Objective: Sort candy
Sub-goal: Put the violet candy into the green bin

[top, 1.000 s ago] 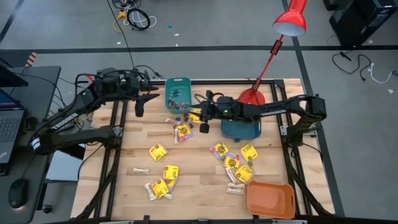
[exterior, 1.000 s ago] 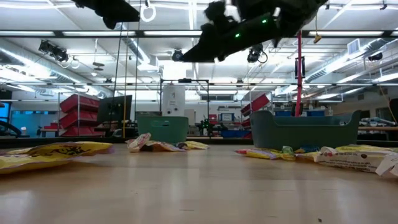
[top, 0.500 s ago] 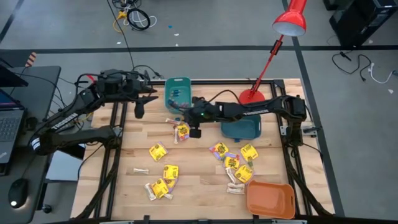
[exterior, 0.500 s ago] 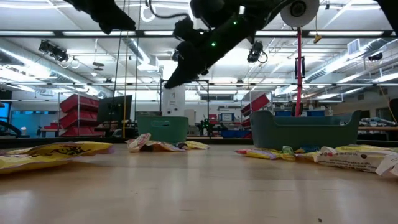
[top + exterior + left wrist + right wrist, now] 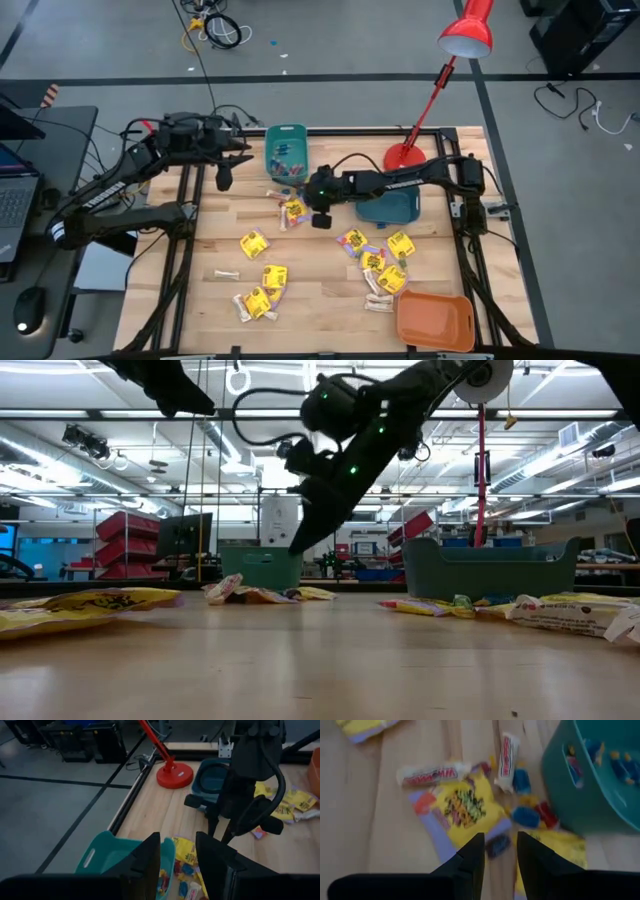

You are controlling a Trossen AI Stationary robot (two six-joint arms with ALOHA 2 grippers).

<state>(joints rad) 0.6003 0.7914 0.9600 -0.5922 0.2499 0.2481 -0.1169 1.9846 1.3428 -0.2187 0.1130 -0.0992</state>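
Having come down, my right gripper [image 5: 321, 217] now hangs low, fingers parted and empty, above the yellow packet [image 5: 467, 810] beside the teal bin [image 5: 285, 150], lined up for a pick.

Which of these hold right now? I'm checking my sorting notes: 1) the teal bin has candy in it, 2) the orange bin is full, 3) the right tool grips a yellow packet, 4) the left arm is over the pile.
1) True: small pieces lie in the teal bin.
2) False: the orange bin looks empty.
3) False: the right tool hovers empty above a yellow packet.
4) False: the left tool waits left of the teal bin.
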